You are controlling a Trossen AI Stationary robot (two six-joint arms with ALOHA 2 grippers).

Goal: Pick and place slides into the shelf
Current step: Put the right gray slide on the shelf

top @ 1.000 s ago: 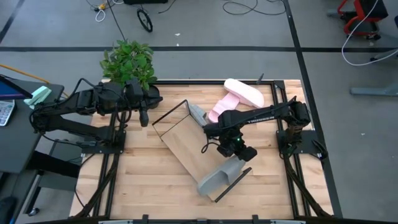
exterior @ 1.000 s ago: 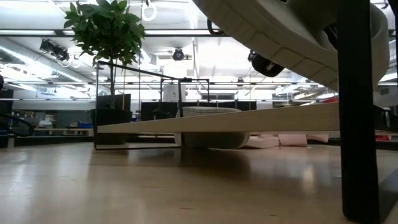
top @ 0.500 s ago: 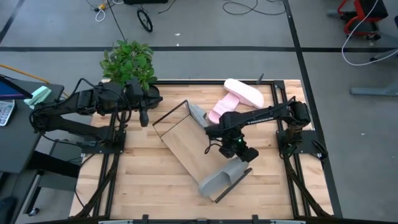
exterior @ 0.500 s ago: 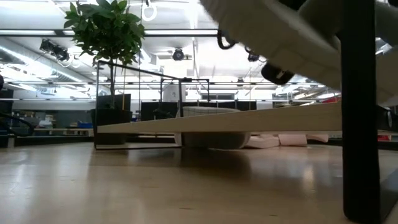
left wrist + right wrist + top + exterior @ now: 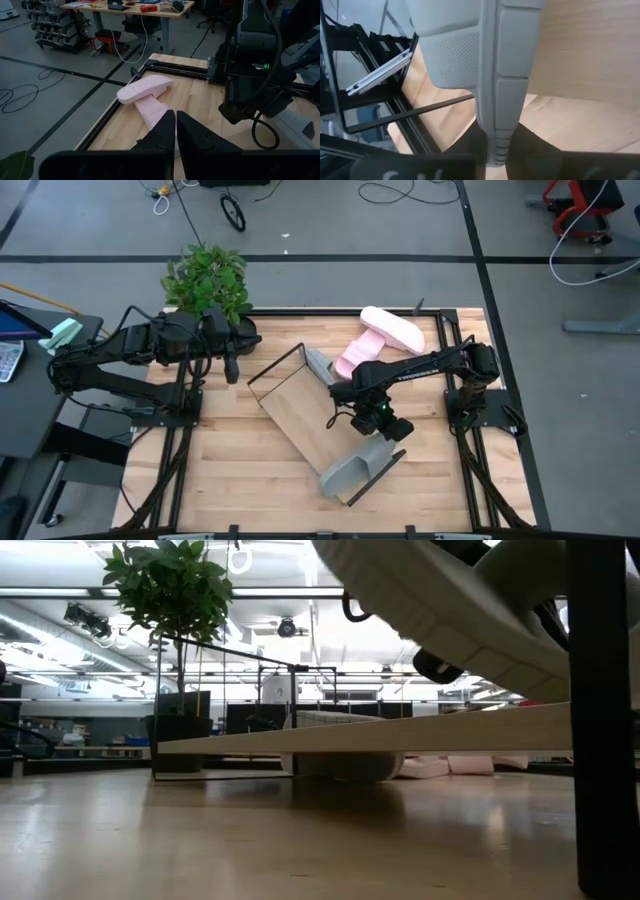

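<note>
The left hand [image 5: 231, 370] waited closed at ten o'clock, beside the plant [image 5: 204, 278]. The shelf [image 5: 300, 415] lay askew at the tabletop's [image 5: 230, 470] centre, one grey slide [image 5: 316, 363] at its twelve o'clock end. The right hand [image 5: 383, 427] pinched the other grey slide [image 5: 356, 465] by its edge at the five o'clock end. Two pink slides [image 5: 380, 338] lay at one o'clock.

In the high view the right tool [image 5: 383, 423] has stayed almost in place, and the grey slide [image 5: 356, 467] it holds with it.
</note>
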